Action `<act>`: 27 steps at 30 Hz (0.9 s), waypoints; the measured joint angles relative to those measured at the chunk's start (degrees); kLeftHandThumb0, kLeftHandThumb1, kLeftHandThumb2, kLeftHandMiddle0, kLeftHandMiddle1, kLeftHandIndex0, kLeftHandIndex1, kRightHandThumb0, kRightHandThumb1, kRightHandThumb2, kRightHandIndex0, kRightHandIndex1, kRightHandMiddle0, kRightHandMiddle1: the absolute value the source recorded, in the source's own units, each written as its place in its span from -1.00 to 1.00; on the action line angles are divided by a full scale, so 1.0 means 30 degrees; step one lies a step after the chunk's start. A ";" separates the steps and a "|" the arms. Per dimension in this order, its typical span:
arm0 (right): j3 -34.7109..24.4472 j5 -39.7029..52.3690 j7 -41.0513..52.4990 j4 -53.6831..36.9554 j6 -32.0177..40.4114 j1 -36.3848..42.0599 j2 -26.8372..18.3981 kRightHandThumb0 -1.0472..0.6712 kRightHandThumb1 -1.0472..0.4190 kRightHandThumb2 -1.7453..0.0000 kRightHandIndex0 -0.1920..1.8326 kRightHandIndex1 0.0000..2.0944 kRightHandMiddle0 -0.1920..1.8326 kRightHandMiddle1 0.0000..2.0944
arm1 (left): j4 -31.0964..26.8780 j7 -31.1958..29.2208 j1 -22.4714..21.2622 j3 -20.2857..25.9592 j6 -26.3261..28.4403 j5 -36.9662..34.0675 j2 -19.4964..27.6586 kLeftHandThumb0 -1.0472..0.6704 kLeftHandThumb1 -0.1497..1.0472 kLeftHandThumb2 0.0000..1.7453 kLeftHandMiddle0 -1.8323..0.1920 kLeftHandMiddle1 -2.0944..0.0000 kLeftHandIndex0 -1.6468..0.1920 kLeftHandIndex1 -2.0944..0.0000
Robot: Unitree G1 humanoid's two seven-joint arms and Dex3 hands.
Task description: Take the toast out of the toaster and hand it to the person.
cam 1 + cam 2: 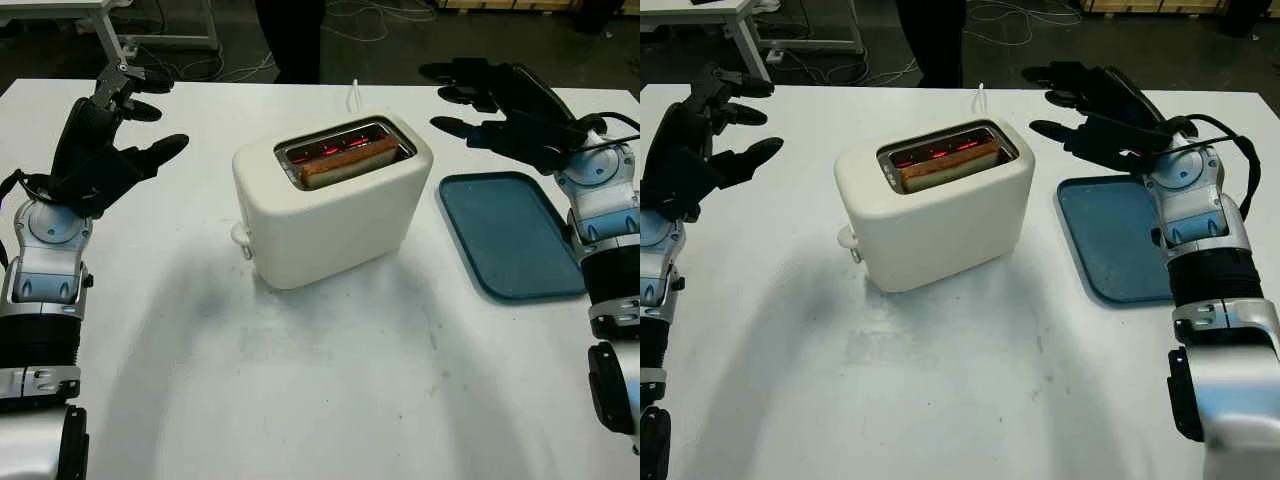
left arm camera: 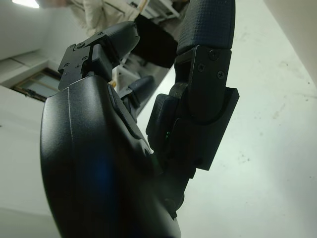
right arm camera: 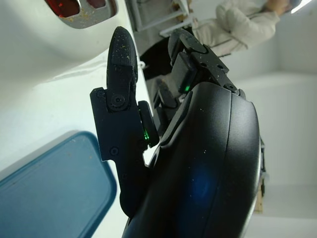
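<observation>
A cream toaster [image 1: 330, 215] stands in the middle of the white table [image 1: 320, 390]. One slice of toast [image 1: 347, 163] sits in its near slot, and the far slot glows red. My left hand [image 1: 115, 135] hangs open above the table, well to the left of the toaster. My right hand [image 1: 495, 105] hangs open to the right of the toaster, above the far end of a blue tray [image 1: 510, 235]. A person [image 3: 237, 25] in a light top stands beyond the table's far edge; dark trousers [image 1: 290, 40] mark the spot.
The blue tray lies flat to the right of the toaster. The toaster's lever knob [image 1: 240, 236] sticks out at its left end and a white cord [image 1: 354, 95] runs off behind it. Table legs and cables [image 1: 180, 50] lie on the floor beyond.
</observation>
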 measured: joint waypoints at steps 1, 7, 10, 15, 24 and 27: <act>-0.0002 0.0001 0.0000 -0.0055 0.0078 0.0003 0.0001 -0.35 -0.83 0.62 -0.37 -1.00 -0.40 -1.00 | -0.0023 -0.0009 0.0010 0.0007 0.0044 -0.0060 0.0000 -0.91 0.79 -0.73 0.81 -0.21 0.79 -0.10; 0.0002 -0.0082 -0.0058 -0.0081 0.0099 0.0003 0.0000 -0.37 -0.83 0.62 -0.34 -0.98 -0.38 -0.99 | -0.0184 -0.0044 0.0019 0.0098 0.0176 -0.0286 0.0022 -0.92 0.79 -0.73 0.81 -0.21 0.79 -0.09; 0.0045 -0.0278 -0.0169 -0.0082 0.0094 0.0003 0.0001 -0.34 -0.83 0.64 -0.35 -0.99 -0.38 -0.99 | -0.0328 -0.0044 0.0032 0.0100 0.0192 -0.0284 0.0038 -0.91 0.79 -0.73 0.81 -0.21 0.79 -0.09; 0.0046 -0.0255 -0.0169 -0.0027 0.0082 0.0003 0.0003 -0.32 -0.83 0.66 -0.34 -0.99 -0.37 -0.99 | -0.0483 -0.0034 0.0145 0.0109 0.0259 -0.0242 0.0063 -0.91 0.79 -0.72 0.81 -0.22 0.79 -0.10; 0.0092 -0.0271 -0.0171 0.0301 0.0024 0.0001 0.0003 -0.33 -0.83 0.67 -0.34 -0.99 -0.37 -0.99 | -0.0634 -0.0048 0.0385 0.0178 0.0641 -0.0252 0.0089 -0.90 0.79 -0.75 0.81 -0.21 0.79 -0.09; 0.0107 -0.0272 -0.0174 0.0339 -0.0037 0.0001 0.0003 -0.37 -0.83 0.67 -0.34 -0.99 -0.38 -1.00 | -0.0634 -0.0102 0.0393 0.0198 0.0647 -0.0304 0.0088 -0.90 0.79 -0.77 0.81 -0.20 0.79 -0.09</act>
